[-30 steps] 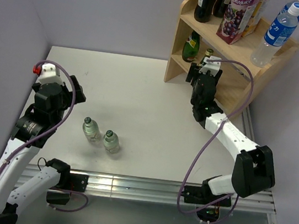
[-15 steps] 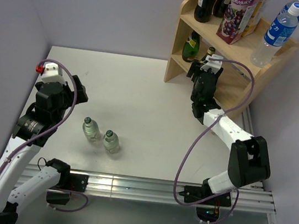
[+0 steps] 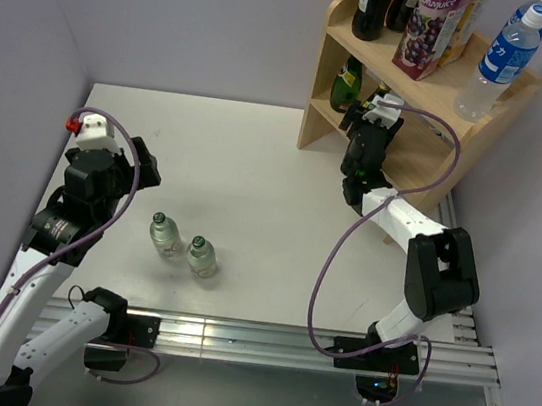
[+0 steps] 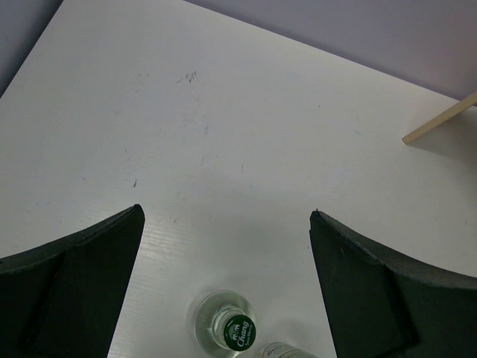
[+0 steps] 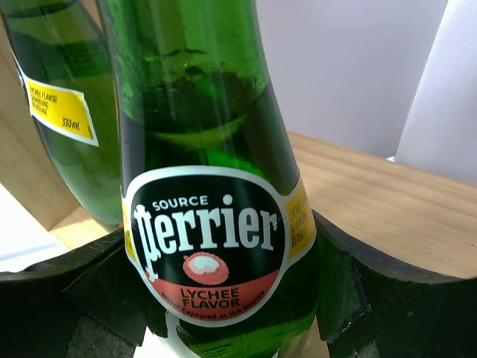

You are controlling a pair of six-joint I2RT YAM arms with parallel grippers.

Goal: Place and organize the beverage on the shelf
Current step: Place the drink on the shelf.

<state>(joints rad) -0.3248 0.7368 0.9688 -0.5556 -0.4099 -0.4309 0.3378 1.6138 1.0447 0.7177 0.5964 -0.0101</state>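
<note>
At the lower tier of the shelf (image 3: 321,79), a green Perrier bottle (image 5: 209,224) was gripped by the right gripper (image 5: 223,298) for pairing with its twin (image 5: 59,112), while the left gripper (image 4: 227,276) was spread wide

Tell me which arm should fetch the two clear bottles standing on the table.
Left. The left claw hangs open near the clear bottles, on its side of the table. The right claw is shut on a green Perrier bottle at the lower tier of the shelf.

Green Perrier bottle (image 5: 212,239) upright at lower shelf (image 5: 387,201) tier, beside second green bottle (image 5: 67,149).
</note>
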